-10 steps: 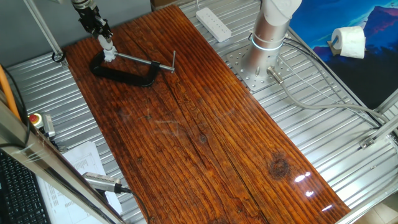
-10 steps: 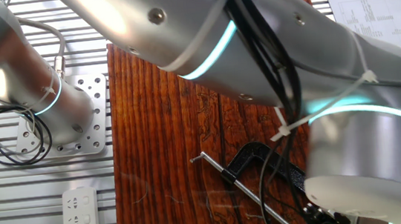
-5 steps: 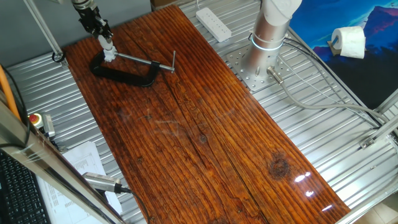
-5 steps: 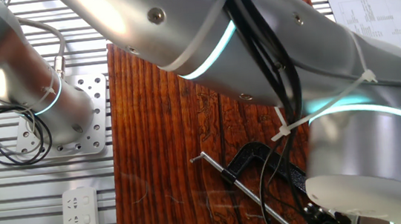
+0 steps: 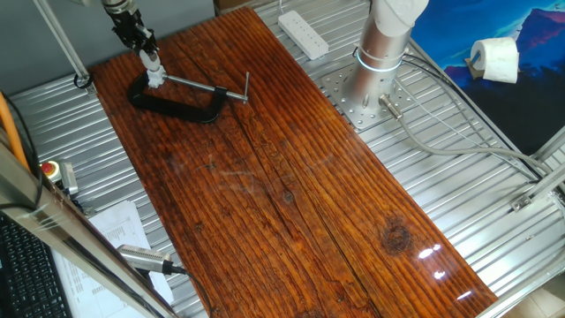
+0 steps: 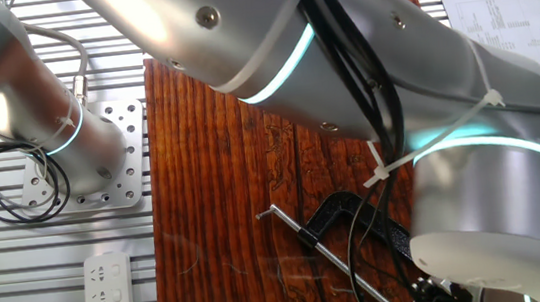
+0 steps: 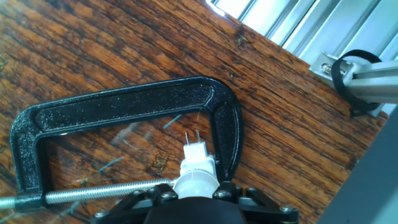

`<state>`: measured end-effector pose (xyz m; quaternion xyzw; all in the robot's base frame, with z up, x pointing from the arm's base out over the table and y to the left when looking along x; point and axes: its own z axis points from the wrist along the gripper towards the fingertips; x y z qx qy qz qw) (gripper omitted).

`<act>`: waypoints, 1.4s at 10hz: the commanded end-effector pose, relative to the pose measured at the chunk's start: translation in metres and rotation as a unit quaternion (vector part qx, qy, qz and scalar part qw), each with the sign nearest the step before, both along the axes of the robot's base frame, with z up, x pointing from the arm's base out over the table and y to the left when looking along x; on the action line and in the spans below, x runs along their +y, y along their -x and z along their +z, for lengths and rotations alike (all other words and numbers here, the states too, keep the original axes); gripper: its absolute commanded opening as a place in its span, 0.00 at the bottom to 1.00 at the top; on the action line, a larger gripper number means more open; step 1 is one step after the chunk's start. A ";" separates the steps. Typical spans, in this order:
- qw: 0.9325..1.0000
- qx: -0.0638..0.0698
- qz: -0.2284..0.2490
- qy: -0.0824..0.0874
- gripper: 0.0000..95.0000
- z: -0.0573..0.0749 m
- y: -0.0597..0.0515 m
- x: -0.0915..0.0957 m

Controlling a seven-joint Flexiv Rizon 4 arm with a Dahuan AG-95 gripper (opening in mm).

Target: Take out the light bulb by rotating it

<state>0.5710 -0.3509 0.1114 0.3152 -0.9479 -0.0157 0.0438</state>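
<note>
A: Status on the bulb job?

B: The light bulb (image 7: 194, 180) sits at 6 o'clock in the hand view, just under the camera, w/ a small white plug adapter (image 7: 198, 153) above it, two prongs pointing up-frame. Gripper (image 5: 145, 53) is closed on the bulb, narrow, fingers mostly hidden by the black hand body.

A: Where's that on the table?

B: Fixed view: 10 o'clock corner of the wooden table (image 5: 291, 177), right at the black C-clamp (image 5: 177, 103). Bulb looks held up between the clamp's frame and its steel screw bar (image 7: 99, 191), adapter near the frame. Can't tell if anything touches the clamp.

A: Out yet?

B: Prob not. Bulb and adapter still read as one piece, no gap visible. I'd say it's gripped, unscrewing somewhere mid-way at best; how many turns done, can't tell. Left: finish rotating, pull bulb free.

A: Other fixed cam?

B: Mostly arm (image 6: 342, 73) blocking it.
</note>
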 end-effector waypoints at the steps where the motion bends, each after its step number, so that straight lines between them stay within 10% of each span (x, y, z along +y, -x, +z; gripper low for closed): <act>1: 1.000 0.001 0.004 -0.001 0.20 0.000 0.000 0.000; 2: 1.000 0.002 0.017 -0.001 0.00 0.000 0.001 0.000; 6: 0.993 0.004 0.118 0.002 0.00 -0.001 0.002 0.000; 14: 0.957 0.012 0.290 0.004 0.00 -0.002 0.006 0.000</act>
